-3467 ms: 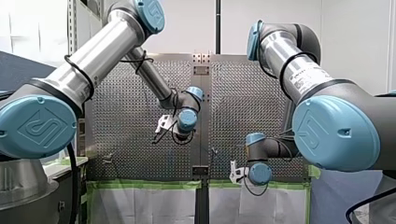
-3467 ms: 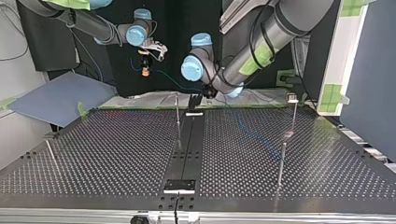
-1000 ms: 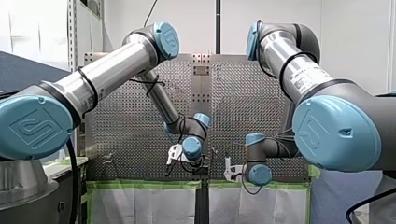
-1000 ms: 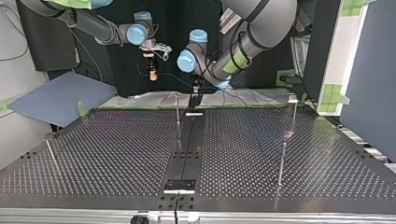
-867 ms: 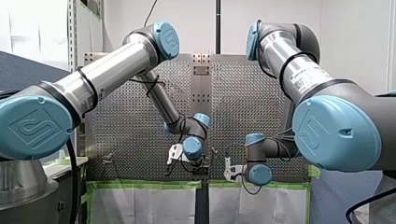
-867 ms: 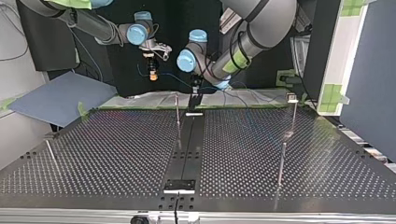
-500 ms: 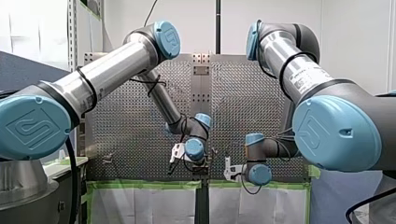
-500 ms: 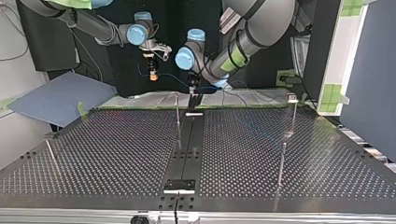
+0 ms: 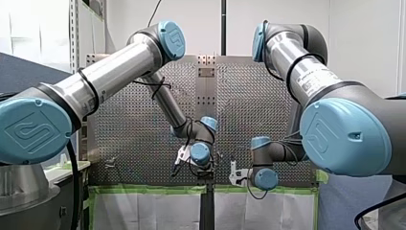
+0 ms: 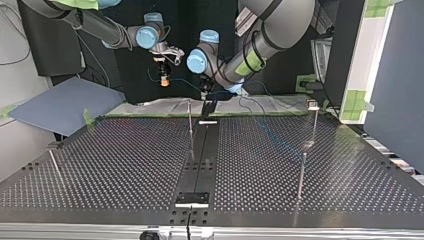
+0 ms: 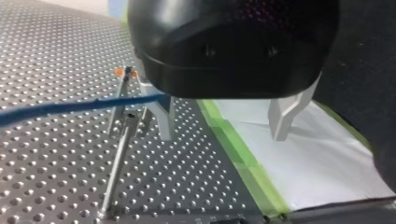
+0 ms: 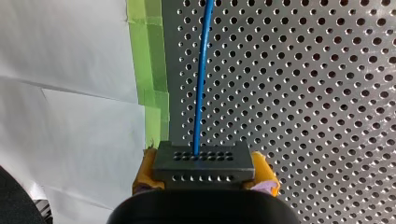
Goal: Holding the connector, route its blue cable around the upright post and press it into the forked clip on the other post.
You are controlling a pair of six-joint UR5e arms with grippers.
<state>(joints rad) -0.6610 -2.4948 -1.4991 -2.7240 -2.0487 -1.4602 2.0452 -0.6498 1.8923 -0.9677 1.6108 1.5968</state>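
Note:
My right gripper [image 12: 204, 173] is shut on the grey connector [image 12: 204, 161], held between its yellow pads. The blue cable [image 12: 201, 70] leaves the connector and runs ahead over the perforated table. In the top view my right gripper [image 10: 162, 80] hangs above the table's far edge, and the cable [image 10: 182, 84] stretches from it toward my left gripper [image 10: 206, 99]. My left gripper [image 11: 223, 135] is open with pale fingers [image 11: 161, 116]. The cable [image 11: 70, 107] reaches one finger's outer side and is hidden past it. A thin upright post [image 11: 119, 140] stands just beside that finger.
Thin posts stand on the perforated table: one near the middle [image 10: 190, 125], two at the top view's right [image 10: 314, 120] [image 10: 301, 175], one at its left [image 10: 55, 165]. Green tape [image 11: 243, 163] and white sheeting [image 11: 303, 163] border the table's edge.
My left arm has come down to the table's edge and in the last second crept a little nearer my right gripper. The right gripper has kept hold of the connector.

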